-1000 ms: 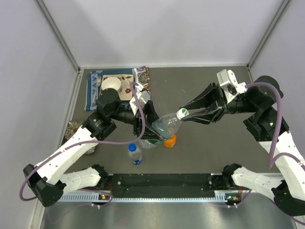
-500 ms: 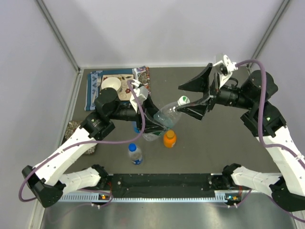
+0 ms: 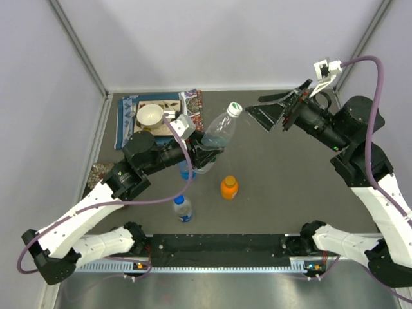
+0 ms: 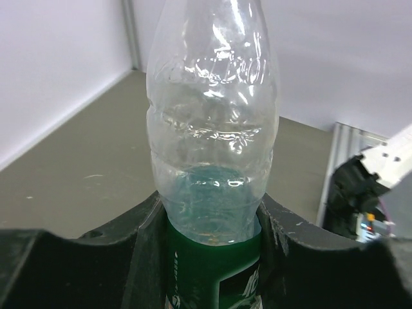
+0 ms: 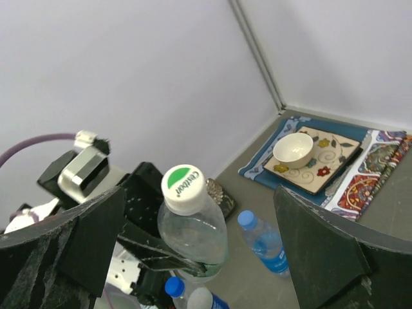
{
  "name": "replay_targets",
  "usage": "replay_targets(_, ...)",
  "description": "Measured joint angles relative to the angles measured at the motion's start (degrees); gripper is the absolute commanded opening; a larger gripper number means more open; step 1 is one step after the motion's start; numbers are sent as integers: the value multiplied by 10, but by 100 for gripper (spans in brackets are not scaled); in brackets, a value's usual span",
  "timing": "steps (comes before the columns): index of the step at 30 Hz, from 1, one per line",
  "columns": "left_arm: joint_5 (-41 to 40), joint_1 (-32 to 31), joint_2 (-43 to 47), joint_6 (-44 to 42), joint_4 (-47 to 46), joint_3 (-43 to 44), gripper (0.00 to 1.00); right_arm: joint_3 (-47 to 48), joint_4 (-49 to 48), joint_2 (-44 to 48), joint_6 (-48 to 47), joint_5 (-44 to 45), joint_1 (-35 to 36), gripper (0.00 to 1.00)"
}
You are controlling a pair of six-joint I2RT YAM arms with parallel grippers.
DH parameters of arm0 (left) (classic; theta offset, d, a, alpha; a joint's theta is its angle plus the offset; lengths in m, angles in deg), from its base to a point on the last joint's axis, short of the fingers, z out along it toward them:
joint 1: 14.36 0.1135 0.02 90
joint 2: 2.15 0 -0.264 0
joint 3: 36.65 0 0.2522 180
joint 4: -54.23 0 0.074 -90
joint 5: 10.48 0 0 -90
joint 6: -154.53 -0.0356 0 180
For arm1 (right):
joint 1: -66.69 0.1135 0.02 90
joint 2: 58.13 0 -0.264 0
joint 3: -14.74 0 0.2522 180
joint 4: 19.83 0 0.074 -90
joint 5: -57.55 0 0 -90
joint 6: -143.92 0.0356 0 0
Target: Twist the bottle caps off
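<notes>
My left gripper (image 3: 205, 153) is shut on the lower body of a clear greenish bottle (image 3: 217, 132), held tilted above the table. In the left wrist view both fingers (image 4: 143, 248) press its green label (image 4: 212, 264). The bottle's white cap (image 3: 235, 108) with a green mark (image 5: 185, 187) sits on its neck. My right gripper (image 3: 257, 106) is open, just right of the cap and not touching it. A short orange bottle (image 3: 229, 187) and a blue-capped bottle (image 3: 183, 208) stand on the table. Another blue-capped bottle (image 5: 264, 241) stands behind the left gripper.
A patterned mat holds a square plate (image 3: 168, 122) and a white bowl (image 3: 149, 114) at the back left. A brown patterned object (image 3: 100, 172) lies by the left wall. Grey walls close the table on three sides.
My right gripper let go of the white cap, opened wide and drew back up to the right. My left arm swung the bottle up and toward the back; the cap stays on.
</notes>
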Motion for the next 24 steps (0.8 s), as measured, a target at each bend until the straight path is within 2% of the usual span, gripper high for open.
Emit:
replay_targets(4,-123,-38,2,-35,1,-1,25,0,12,-6,13,45,8,98)
replay_targets(13,-308,-101,-23,-81,2,-1,24,8,28,-47,30,113,44,98)
replay_targets(19,-381,-125,-45,-99,2,-1,24,23,31,-79,30,135,58,97)
replay_targets(24,-405,-129,-47,-106,2,-1,23,23,31,-94,30,142,59,84)
